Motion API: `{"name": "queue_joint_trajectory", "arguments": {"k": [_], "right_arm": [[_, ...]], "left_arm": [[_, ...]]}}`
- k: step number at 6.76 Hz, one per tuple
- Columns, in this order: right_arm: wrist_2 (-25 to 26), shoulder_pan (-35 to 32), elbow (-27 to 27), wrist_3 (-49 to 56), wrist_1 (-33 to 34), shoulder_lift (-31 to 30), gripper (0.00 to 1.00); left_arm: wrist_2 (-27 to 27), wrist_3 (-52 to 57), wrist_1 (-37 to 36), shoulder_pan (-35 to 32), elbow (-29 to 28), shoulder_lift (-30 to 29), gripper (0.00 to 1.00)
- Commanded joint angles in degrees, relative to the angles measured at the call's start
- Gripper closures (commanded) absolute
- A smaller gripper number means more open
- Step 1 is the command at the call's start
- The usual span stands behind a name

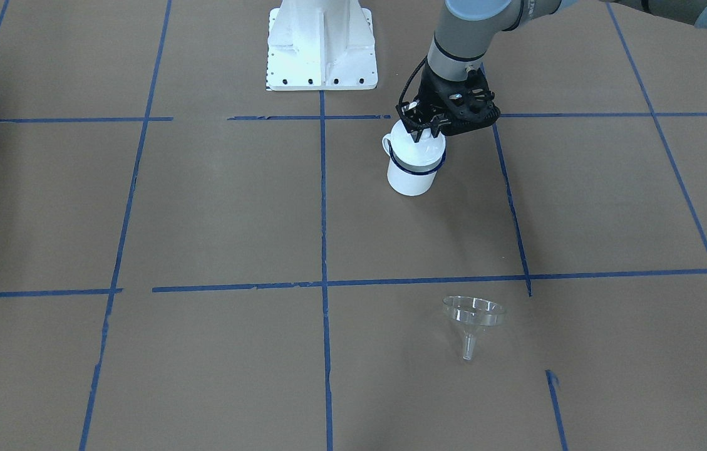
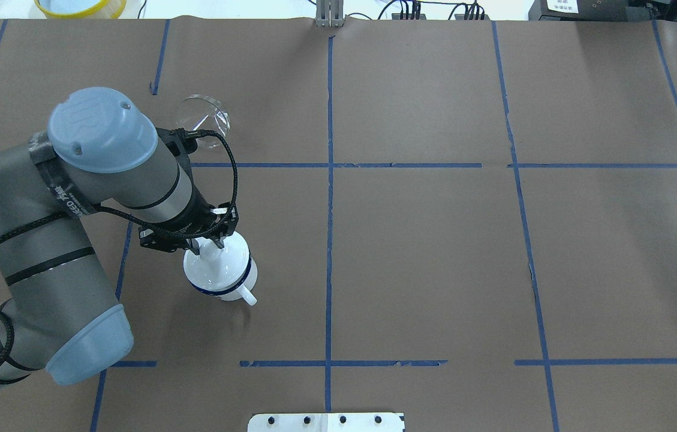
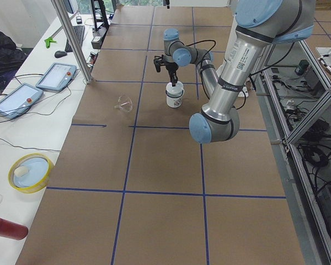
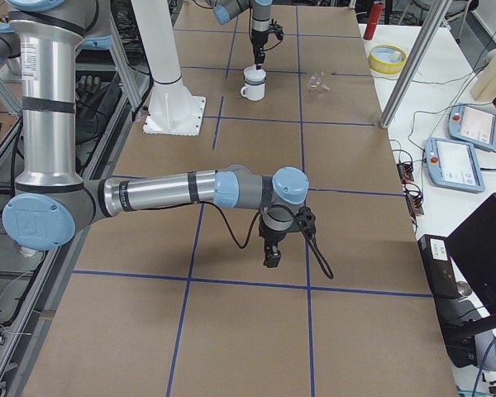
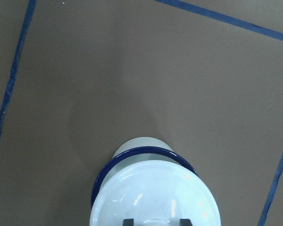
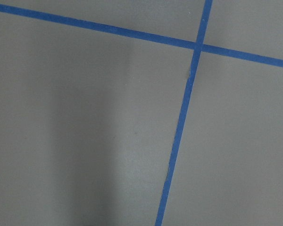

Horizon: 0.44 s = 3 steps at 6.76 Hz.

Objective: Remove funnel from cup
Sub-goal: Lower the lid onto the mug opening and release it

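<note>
The small clear plastic funnel (image 1: 472, 316) lies on the brown-papered table (image 1: 203, 219), well apart from the white enamel blue-rimmed mug (image 1: 412, 178) beyond. The left gripper (image 1: 421, 128) pinches the knob of the round white lid (image 1: 419, 147) just above the mug. The right gripper (image 4: 271, 256) is empty, but I cannot tell how far open or closed it stands.

I see the cup (image 1: 414, 178) standing on the bench (image 1: 203, 219), in front of the robot's base (image 1: 322, 44) and off to its left. A lid (image 1: 422, 150) is held just above the cup, and the left end effector (image 1: 423, 128) is directly above, fingers against either side of the lid's knob. The funnel (image 1: 472, 316) lies farther out from the robot, across a tape line (image 1: 428, 280), well apart from the cup, spout pointing away from the robot. The right end effector (image 4: 271, 256) hangs over the bench far to the robot's right.
</note>
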<state>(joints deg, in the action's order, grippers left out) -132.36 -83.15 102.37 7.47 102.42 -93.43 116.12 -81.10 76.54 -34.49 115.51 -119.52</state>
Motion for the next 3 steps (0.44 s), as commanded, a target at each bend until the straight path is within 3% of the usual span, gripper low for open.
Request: {"name": "queue_joint_trajectory", "arguments": {"k": [1,3], "right_arm": [[0.0,0.0,0.03,0.0,-0.03,0.0,0.0],[0.0,0.0,0.03,0.0,-0.03,0.0,0.0]], "left_arm": [[-0.01,0.33,0.01,-0.05,-0.2,0.16,1.0],[-0.01,0.6,0.01,-0.05,-0.2,0.34,1.0]]}}
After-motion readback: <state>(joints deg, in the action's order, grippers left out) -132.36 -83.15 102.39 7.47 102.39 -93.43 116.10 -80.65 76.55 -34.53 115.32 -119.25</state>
